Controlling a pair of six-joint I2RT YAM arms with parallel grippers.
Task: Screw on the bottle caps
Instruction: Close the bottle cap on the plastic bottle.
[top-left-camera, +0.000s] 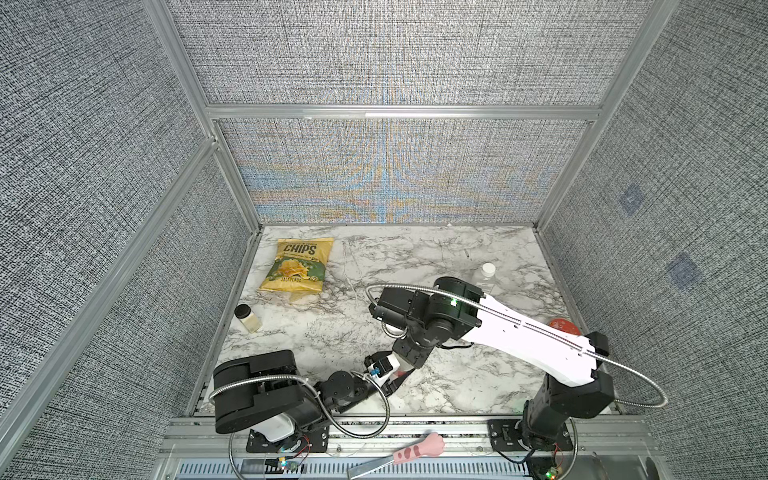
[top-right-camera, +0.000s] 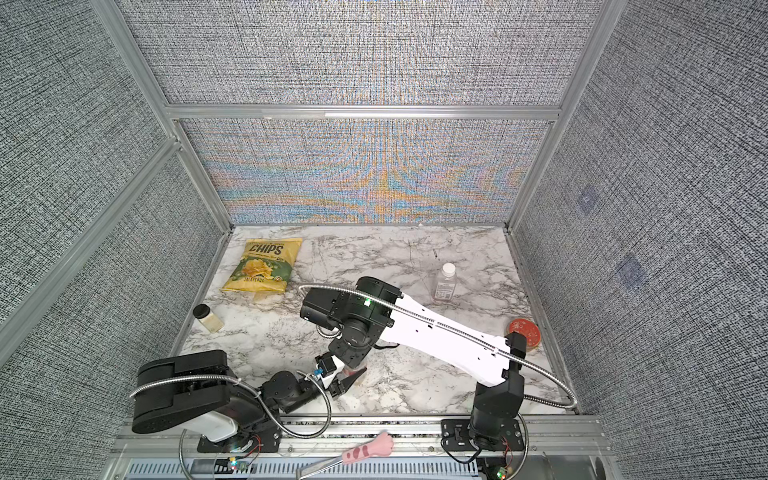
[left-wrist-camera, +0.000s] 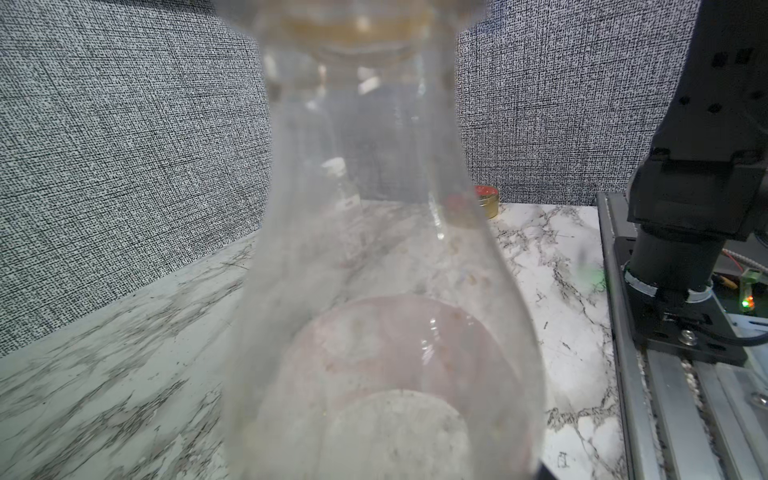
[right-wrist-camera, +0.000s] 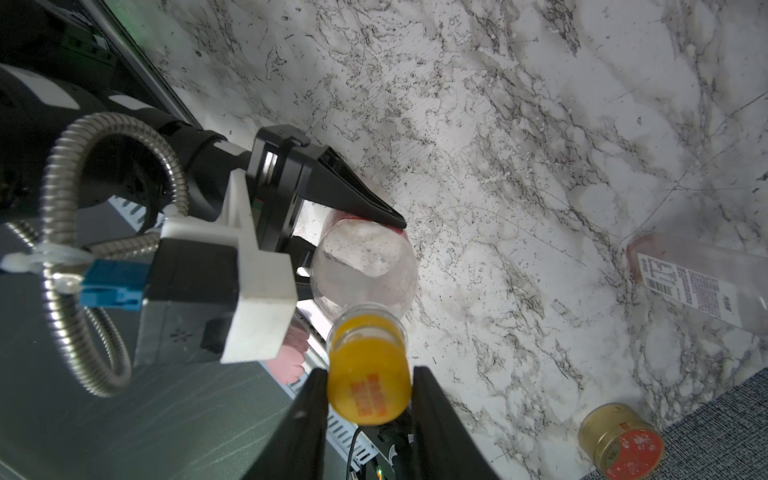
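Pink and paw-shaped, a handle lies on the metal rail at the bottom edge of both top views. Just beyond it, in the lower middle of the frame, the two arms meet over the marble bench. The taller bottle stands upright there, mostly hidden under the right arm's wrist in the top views; whether its base rests on the bench I cannot tell. The left pincer is closed partway around the bottle's body at the red label, with one black finger flat against its side. The right pincer reaches from above, nearly closed, its two fingers pressed on opposite sides of the orange-yellow cap. That cap sits on the bottle's neck; how far it is threaded I cannot tell. Farther back, a small jar with a black lid stands at the left of the bench and a red tin at the right edge. Beyond these, the shorter bottle stands upright at the right, the white cap on its neck. A yellow bag of chips lies flat at the far left.
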